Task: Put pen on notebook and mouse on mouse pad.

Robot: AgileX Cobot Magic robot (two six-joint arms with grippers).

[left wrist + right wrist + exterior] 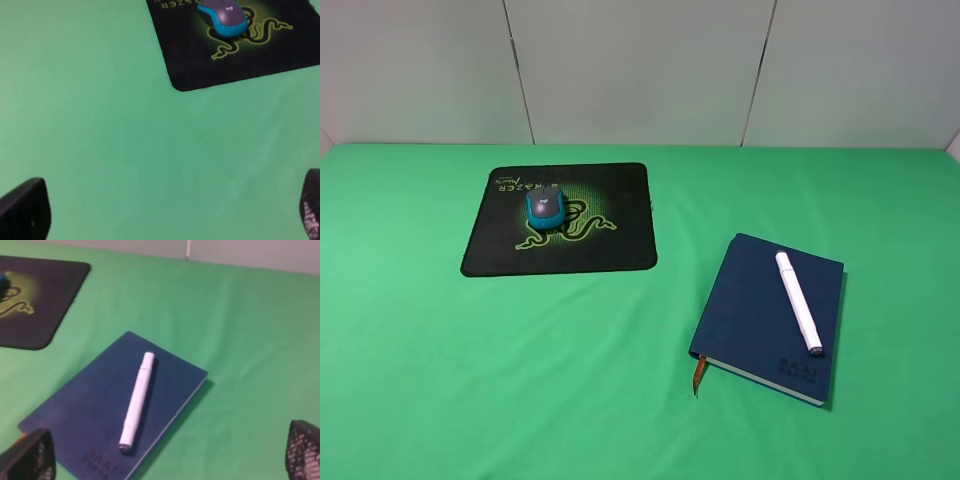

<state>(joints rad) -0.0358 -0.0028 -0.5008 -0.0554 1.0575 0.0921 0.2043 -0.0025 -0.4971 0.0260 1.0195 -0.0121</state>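
The white pen [798, 301] lies on the navy notebook [750, 310] at the right, its dark tip toward the embossed lettering; both also show in the right wrist view, pen [137, 398] on notebook [90, 405]. The teal-sided mouse [545, 207] rests on the black mouse pad [610, 235] with the green snake logo, at the back left. The left wrist view shows mouse [223, 17] on pad [280, 50]. My left gripper [167, 220] is open over bare cloth, short of the pad. My right gripper [165, 462] is open short of the notebook, holding nothing. Neither arm shows in the high view.
A green cloth [520, 380] covers the whole table. A grey panelled wall [640, 70] stands behind it. An orange ribbon [699, 373] hangs from the notebook's near corner.
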